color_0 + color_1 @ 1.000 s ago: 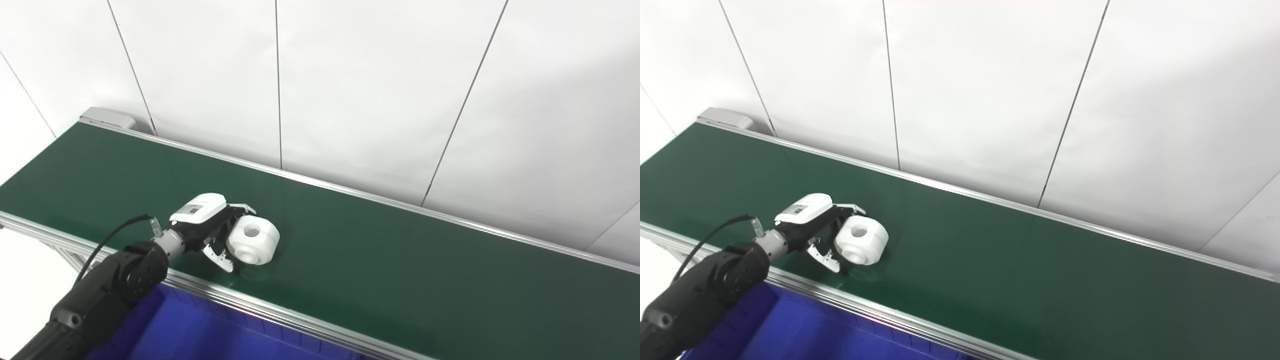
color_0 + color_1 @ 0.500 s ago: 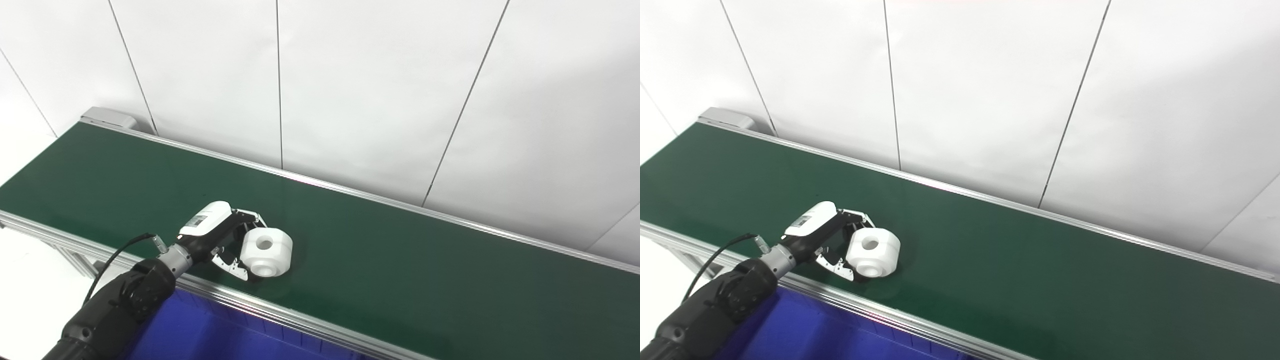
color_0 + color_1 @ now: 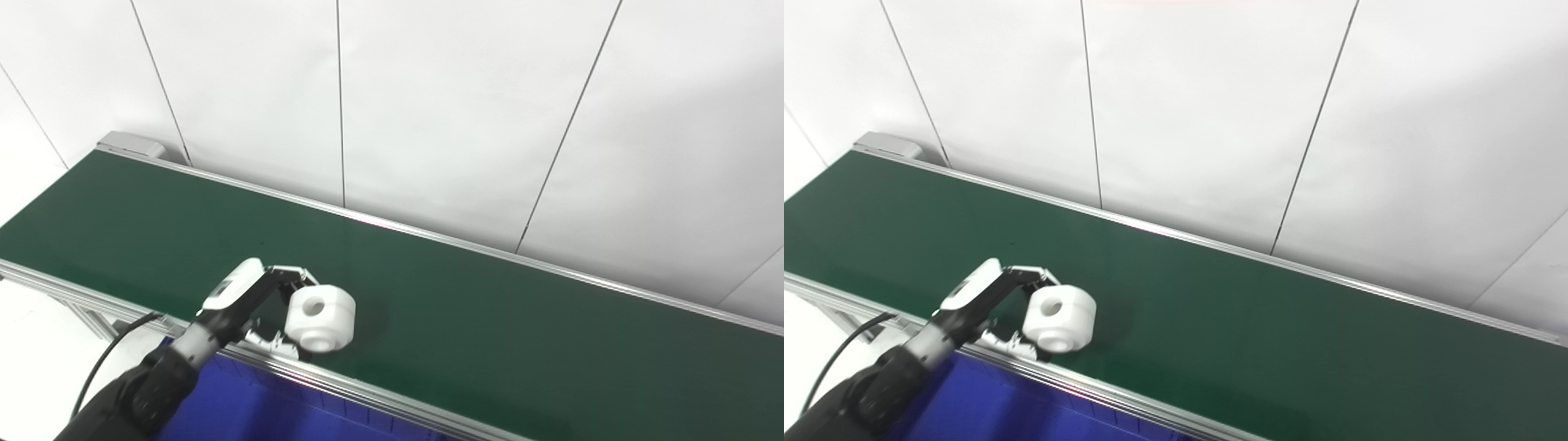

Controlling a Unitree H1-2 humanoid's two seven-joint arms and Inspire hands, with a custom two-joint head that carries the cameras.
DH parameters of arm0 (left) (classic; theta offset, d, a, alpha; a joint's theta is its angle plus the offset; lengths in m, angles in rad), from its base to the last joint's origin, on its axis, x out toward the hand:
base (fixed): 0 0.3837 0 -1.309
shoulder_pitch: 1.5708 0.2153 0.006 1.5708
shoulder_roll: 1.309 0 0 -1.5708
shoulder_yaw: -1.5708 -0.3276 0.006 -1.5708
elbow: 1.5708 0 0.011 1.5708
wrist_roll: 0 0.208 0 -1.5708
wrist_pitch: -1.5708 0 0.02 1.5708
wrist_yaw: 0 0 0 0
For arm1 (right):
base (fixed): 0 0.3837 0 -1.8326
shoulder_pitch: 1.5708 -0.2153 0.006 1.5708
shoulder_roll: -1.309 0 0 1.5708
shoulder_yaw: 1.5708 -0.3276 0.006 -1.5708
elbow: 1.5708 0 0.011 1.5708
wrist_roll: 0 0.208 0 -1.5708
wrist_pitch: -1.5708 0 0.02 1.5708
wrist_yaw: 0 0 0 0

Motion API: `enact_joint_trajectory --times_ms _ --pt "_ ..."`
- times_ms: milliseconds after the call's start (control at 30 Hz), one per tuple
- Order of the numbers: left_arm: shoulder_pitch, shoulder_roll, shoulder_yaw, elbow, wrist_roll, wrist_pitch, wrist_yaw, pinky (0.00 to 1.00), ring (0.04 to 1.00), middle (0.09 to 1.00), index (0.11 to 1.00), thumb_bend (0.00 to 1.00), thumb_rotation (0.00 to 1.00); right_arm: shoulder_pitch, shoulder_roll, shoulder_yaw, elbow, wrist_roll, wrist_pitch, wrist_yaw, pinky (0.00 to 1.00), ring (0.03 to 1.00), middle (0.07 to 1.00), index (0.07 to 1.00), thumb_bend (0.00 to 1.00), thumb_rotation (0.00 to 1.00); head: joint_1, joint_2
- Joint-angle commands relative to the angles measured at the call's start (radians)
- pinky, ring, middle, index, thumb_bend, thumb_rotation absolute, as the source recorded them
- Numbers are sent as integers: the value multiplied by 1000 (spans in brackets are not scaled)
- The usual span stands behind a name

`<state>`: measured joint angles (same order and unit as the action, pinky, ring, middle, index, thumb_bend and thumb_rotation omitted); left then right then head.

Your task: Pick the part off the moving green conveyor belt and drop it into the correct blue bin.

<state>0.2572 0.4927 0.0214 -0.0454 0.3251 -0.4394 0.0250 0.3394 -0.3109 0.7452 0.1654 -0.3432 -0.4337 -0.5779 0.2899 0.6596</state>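
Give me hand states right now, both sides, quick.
Left hand: shut on the white part, held near the belt's front rail.
Right hand: not in view.

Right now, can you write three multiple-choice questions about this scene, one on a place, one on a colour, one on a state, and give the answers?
1. Where is the blue bin?
A. beyond the belt, by the wall
B. below the near edge of the belt
C. on top of the belt

2. What colour is the part?
A. white
B. red
C. black

3. What is the left hand doing?
A. resting open, away from the part
B. closed on nothing
C. holding the part

Answers:
1 B: blue shows under the near rail of the green conveyor belt.
2 A: the round part with a hole is white.
3 C: its fingers wrap the part, near the belt's near edge.
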Motion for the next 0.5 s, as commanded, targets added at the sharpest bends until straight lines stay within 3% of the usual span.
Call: enact_joint_trajectory --times_ms 0,133,167,200,233,267,300,400,467 --pt "30 30 13 -79 -31 -30 25 382 413 486 530 500 0 16 -2 -13 -44 -9 -36 23 796 843 866 909 841 660 -24 31" --pt "108 45 15 -171 -34 -30 37 297 371 464 546 495 0 43 10 -38 -83 -19 -36 52 792 841 867 906 839 664 -76 102" --pt "125 47 21 -187 -50 -30 27 305 376 466 546 496 0 53 15 -49 -98 -23 -36 67 793 842 868 908 840 669 -100 134" --pt "135 48 25 -197 -61 -30 19 343 401 474 536 499 0 61 19 -58 -108 -25 -36 79 793 842 870 910 840 675 -100 134" --pt "157 46 33 -208 -68 -29 5 346 400 477 537 499 0 73 25 -74 -124 -27 -34 101 798 846 873 914 840 684 -123 165" --pt "172 43 39 -215 -72 -28 -5 341 396 477 539 499 0 83 31 -88 -134 -29 -34 121 801 848 875 916 840 688 -123 165" --pt "189 48 38 -219 -72 -29 -13 337 392 477 540 498 0 91 36 -99 -146 -35 -34 132 804 849 876 917 839 692 -139 196" --pt "235 61 30 -222 -53 -30 -33 320 375 475 551 495 0 118 50 -134 -180 -47 -26 175 807 847 874 915 837 706 -158 230" --pt "264 59 28 -224 -34 -28 -53 269 395 495 504 501 0 135 61 -159 -207 -52 -20 211 808 852 877 917 842 721 -167 257"
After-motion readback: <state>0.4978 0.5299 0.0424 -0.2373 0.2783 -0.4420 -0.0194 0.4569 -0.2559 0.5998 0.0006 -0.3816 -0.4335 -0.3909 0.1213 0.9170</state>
